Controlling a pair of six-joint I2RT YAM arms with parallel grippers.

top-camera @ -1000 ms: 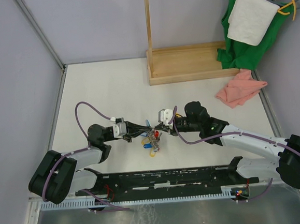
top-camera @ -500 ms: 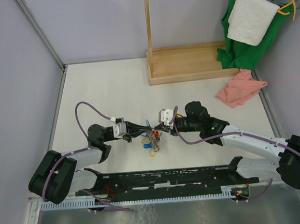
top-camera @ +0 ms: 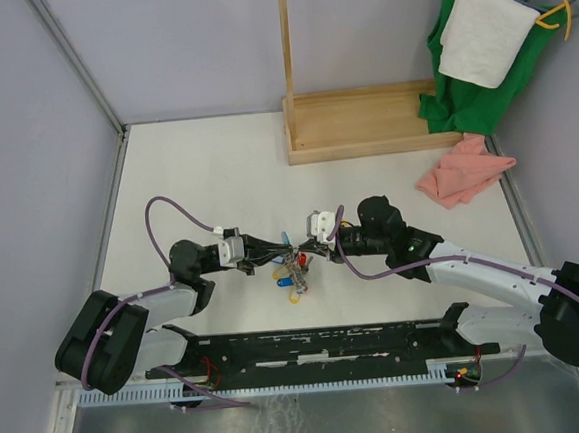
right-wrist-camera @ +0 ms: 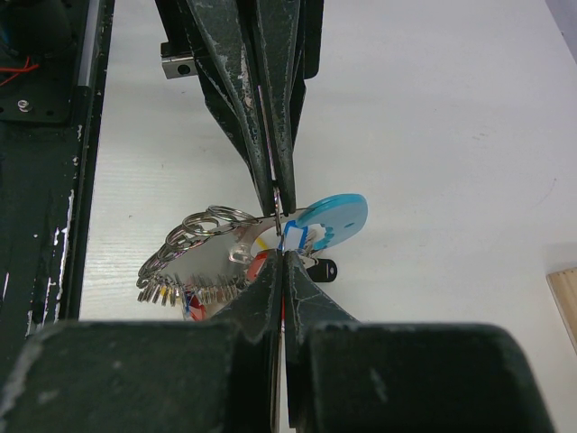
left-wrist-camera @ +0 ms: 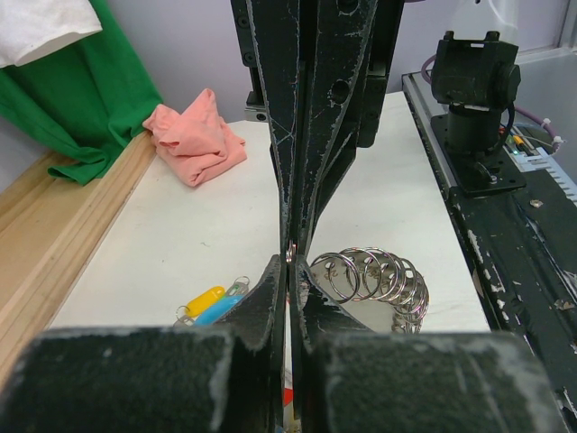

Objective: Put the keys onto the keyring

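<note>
- The left tool (left-wrist-camera: 288,271) and right tool (right-wrist-camera: 281,257) meet tip to tip over the tabletop (left-wrist-camera: 180,216). Both are squeezed together, each pinching the thin metal of the keyring (right-wrist-camera: 329,216).
- The keyring is strung between them, with its cluster of rings just beside the tips.
- The keys (left-wrist-camera: 209,300), yellow tag showing, hang from the keyring above the tabletop, just to the base side of the pinch.
- Neither arm looks clearly nearer, so my call is that one tool must let go.
</note>
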